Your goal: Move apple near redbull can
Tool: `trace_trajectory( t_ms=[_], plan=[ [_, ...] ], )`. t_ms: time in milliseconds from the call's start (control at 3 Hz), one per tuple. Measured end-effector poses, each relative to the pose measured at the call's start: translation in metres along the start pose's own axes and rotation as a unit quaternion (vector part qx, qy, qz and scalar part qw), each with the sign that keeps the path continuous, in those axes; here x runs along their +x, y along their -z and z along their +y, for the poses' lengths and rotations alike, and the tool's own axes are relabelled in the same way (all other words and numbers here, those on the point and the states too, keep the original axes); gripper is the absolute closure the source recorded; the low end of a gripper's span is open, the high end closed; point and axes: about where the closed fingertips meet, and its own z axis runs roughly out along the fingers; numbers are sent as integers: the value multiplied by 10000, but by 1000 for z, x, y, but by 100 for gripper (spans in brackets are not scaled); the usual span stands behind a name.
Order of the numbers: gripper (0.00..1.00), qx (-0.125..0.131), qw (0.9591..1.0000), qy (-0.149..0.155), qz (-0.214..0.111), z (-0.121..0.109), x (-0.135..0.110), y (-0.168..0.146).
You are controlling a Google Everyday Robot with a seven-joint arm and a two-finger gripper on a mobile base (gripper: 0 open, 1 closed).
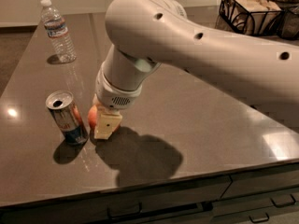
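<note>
The redbull can (67, 118) stands upright on the dark table (196, 120) near its front left, with its pull-tab top open. The apple (92, 117), red-orange, sits low at the table surface just right of the can, a small gap between them. My gripper (99, 125) is opening around the apple. One cream finger (106, 126) shows on the apple's right side and hides much of it. The other finger is hidden. My big arm reaches in from the upper right.
A clear plastic water bottle (57, 29) stands at the back left. A black wire basket (250, 10) with tan contents stands at the back right. The table's front edge (154, 178) runs just below the arm's shadow, with drawers under it.
</note>
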Motion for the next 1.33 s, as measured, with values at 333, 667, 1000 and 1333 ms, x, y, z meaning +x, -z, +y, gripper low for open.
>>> trace_trajectory(
  t_ms=[333, 667, 1000, 1333],
  plan=[
    [59, -47, 10000, -4, 45, 1, 4, -5],
    [36, -30, 10000, 10, 51, 2, 3, -3],
    [12, -12, 10000, 24, 58, 2, 2, -1],
    [0, 4, 10000, 37, 64, 3, 1, 0]
  ],
)
